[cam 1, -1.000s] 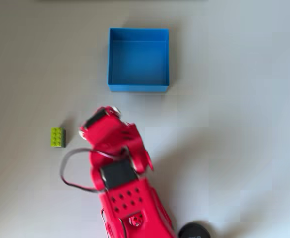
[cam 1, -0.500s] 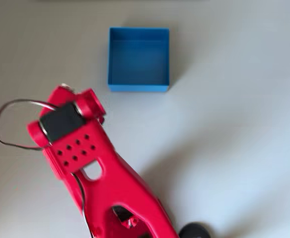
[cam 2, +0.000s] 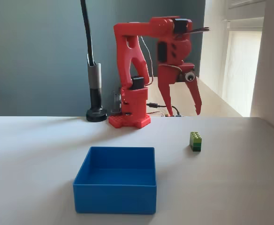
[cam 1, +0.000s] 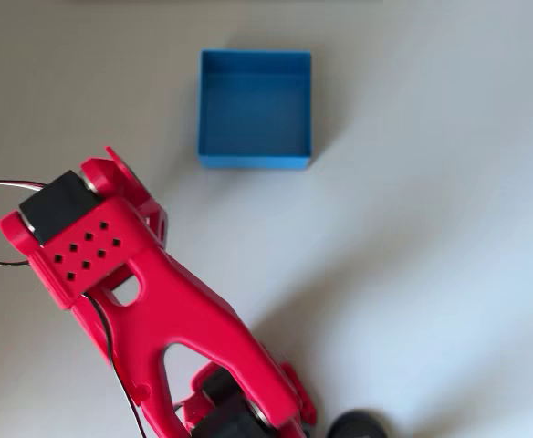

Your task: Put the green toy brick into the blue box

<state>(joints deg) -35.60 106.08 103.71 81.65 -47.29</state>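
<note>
The gripper [cam 2: 183,110], jaws apart, hangs above the green toy brick [cam 2: 195,141]; it seems the reaching step, so next it must descend and close.

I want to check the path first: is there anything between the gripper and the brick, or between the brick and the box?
Nothing visible. In the fixed view the open gripper hangs above the brick with only air below it, and bare table lies between the brick and the box.
</note>
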